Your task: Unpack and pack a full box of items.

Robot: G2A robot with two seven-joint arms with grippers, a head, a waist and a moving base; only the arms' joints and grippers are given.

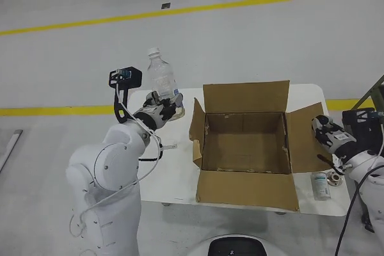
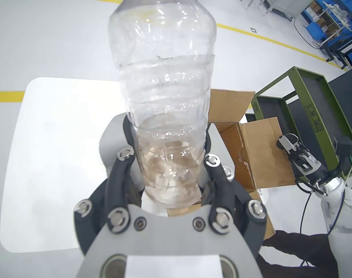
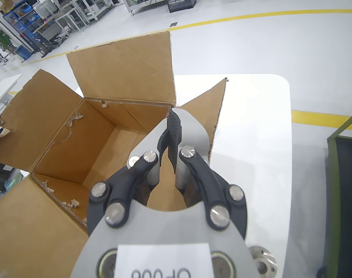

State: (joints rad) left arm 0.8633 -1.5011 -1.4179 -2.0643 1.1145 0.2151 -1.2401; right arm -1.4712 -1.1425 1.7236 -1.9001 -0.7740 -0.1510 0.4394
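Left of centre in the top view, the left gripper is clamped round the base of a clear bottle, upright above the back edge of the table's left part; the right gripper, fingers pinched together on nothing, hangs over the open box's right flap; white tabletop stretches left of the box.

Brown box, clear bottle, white table
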